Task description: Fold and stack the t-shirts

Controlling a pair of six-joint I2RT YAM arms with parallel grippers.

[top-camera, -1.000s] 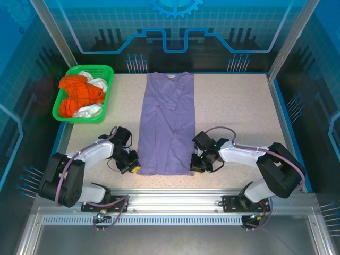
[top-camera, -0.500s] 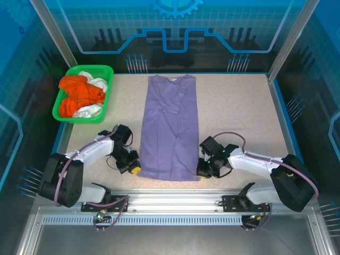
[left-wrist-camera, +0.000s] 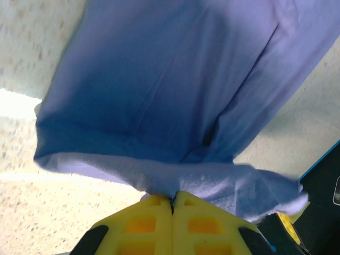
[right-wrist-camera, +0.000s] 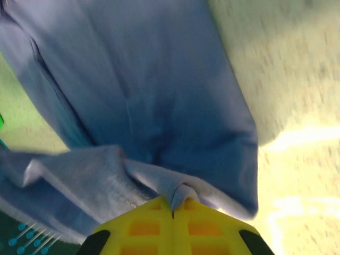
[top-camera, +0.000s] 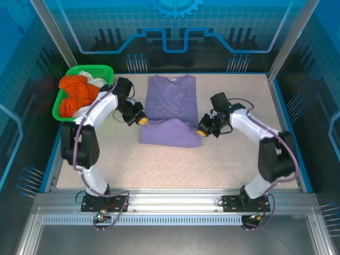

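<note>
Large lavender-purple cloth t-shirt (top-camera: 171,101): lies lengthwise on the middle of the table (top-camera: 159,164), collar toward the far edge. Upper half is flat. Lower half is doubled back over it, loose and rumpled, with the fold line on the near side. Hem corners are pinched, one in the left hand (top-camera: 141,121), one in the right hand (top-camera: 202,132). Bright orange t-shirts (top-camera: 77,95) and white t-shirts (top-camera: 90,110): crumpled together in the green mesh basket (top-camera: 87,69), far left corner.

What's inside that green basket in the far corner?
Crumpled orange cloth and some white cloth fill the green basket. How many pieces, and anything beneath them, is hidden; the left arm covers its near right corner.
</note>
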